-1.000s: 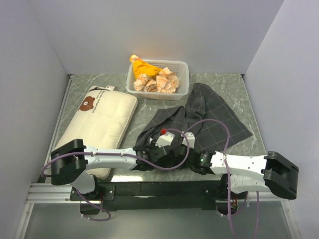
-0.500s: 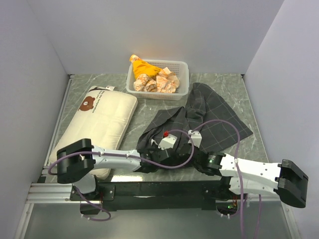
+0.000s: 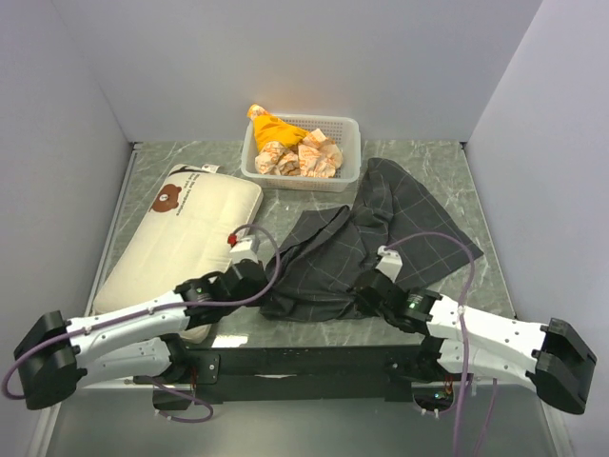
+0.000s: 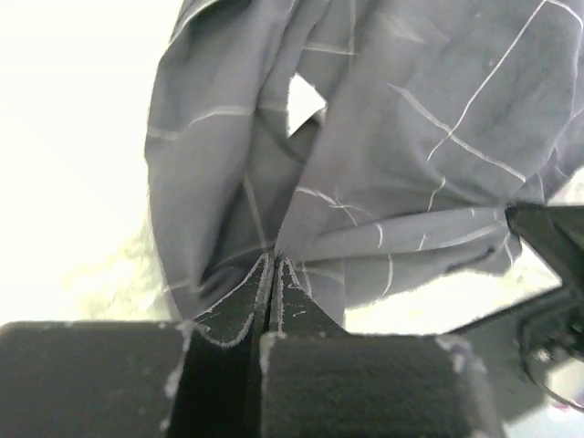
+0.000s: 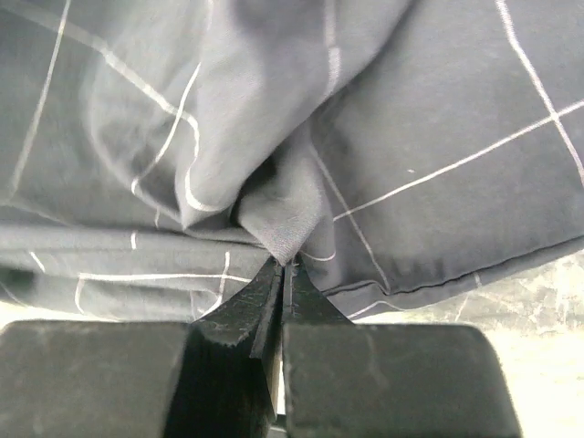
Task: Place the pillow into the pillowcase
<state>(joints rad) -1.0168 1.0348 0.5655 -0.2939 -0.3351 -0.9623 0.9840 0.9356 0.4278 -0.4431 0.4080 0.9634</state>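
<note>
The cream pillow (image 3: 190, 238) with a brown bear face lies at the left of the table. The dark grey checked pillowcase (image 3: 390, 224) lies crumpled to its right, its near edge stretched between my two grippers. My left gripper (image 3: 263, 285) is shut on the pillowcase's near left edge, beside the pillow's corner. In the left wrist view a fold of pillowcase (image 4: 383, 137) is pinched at the tips of the left gripper (image 4: 274, 262). My right gripper (image 3: 365, 291) is shut on the near right edge, and the right gripper (image 5: 286, 265) pinches a fold of the pillowcase (image 5: 274, 219).
A white mesh basket (image 3: 348, 123) with orange-and-white cloth bundles (image 3: 295, 152) stands at the back centre, just beyond the pillowcase. Grey walls close in the marbled table (image 3: 447, 162) on the left, back and right. The black arm mount runs along the near edge.
The left gripper shut on the pillowcase and swung left toward the pillow. The right arm drew right. The pillowcase's near edge now spreads between them.
</note>
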